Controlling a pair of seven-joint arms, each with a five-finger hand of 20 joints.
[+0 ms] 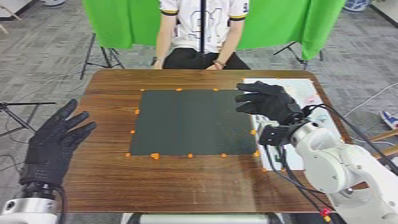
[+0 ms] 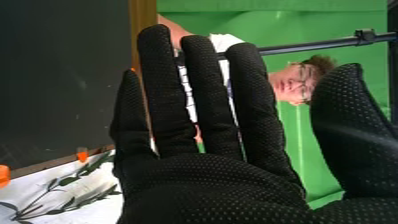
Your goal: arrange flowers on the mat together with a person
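A hand can pass low over the mat (image 1: 191, 122) from the left or near side, across the table (image 1: 169, 185). The right hand (image 1: 272, 104) hangs by the mat's far right part, obstructing entry there. Nearer, the right arm (image 1: 338, 160) and its cables (image 1: 289, 170) obstruct the white sheet (image 1: 298, 87), where a leafy sprig (image 2: 67, 181) lies. The left hand (image 1: 51, 145) bars the table's left edge; a gap separates it from the mat.

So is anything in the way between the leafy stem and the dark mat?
Nothing visible stands in the way. Just orange markers and a strip of brown table lie between the leafy stem and the dark mat.
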